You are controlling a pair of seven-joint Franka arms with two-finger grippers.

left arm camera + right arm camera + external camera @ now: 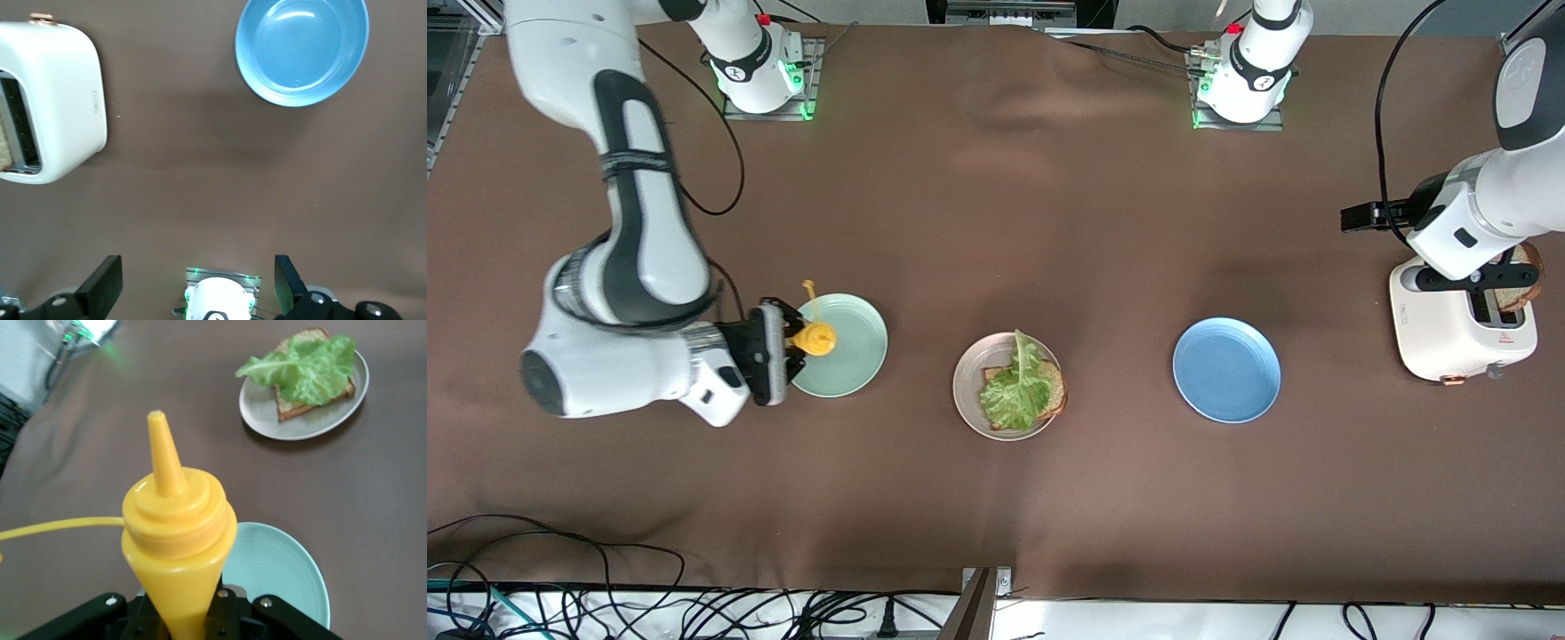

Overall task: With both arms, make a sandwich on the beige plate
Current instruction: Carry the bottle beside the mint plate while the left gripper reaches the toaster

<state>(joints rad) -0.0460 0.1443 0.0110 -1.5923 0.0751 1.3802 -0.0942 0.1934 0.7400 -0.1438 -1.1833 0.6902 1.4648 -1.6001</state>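
Note:
The beige plate (963, 378) (267, 421) sits mid-table. On it lies one slice of brown bread (1055, 391) (293, 408) with a ruffled green lettuce leaf (1016, 384) (307, 363) on top. My right gripper (787, 342) (183, 620) is shut on a yellow squeeze bottle (815, 338) (177, 520) over the edge of the mint-green plate (854, 356) (280, 580), with the nozzle up. My left gripper (1476, 289) (198, 280) hangs open and empty up by the white toaster (1440, 333) (53, 100). A second bread slice (1522, 284) (5, 143) stands in the toaster slot.
An empty blue plate (1226, 370) (300, 50) lies between the beige plate and the toaster. The bottle's yellow cap strap (809, 289) (53, 527) sticks out sideways. Cables run along the table edge nearest the front camera.

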